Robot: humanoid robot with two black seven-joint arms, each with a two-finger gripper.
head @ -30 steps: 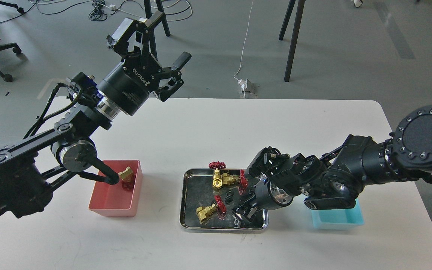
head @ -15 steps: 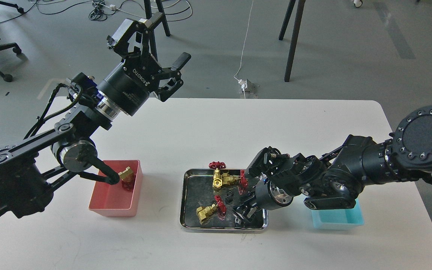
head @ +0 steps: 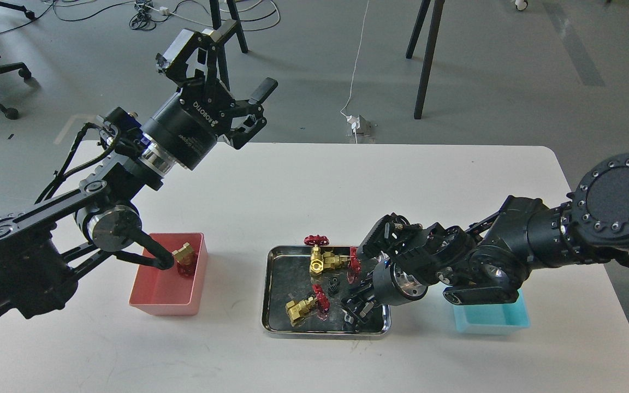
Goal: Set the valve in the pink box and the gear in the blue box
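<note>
A valve [head: 185, 254] lies in the pink box [head: 162, 297] at the left. Three more valves [head: 325, 261] [head: 302, 309] lie in the shiny steel tray [head: 278, 273]. A tiny black gear [head: 333, 286] sits between them. My right gripper [head: 356, 311] points down into the tray's right front corner. It is dark, and I cannot tell its fingers apart or see whether it holds anything. The blue box [head: 492, 320] sits right of the tray, partly hidden under my right arm. My left gripper [head: 233, 61] is open and empty, raised high above the table's back left.
A valve's red handwheel [head: 315, 240] stands at the tray's back rim. My left arm's elbow links hang over the pink box's left side. Chair legs and cables lie on the floor beyond the table's far edge.
My right gripper has closed further inside the tray's right front corner. The left arm, valves and gear have barely moved.
</note>
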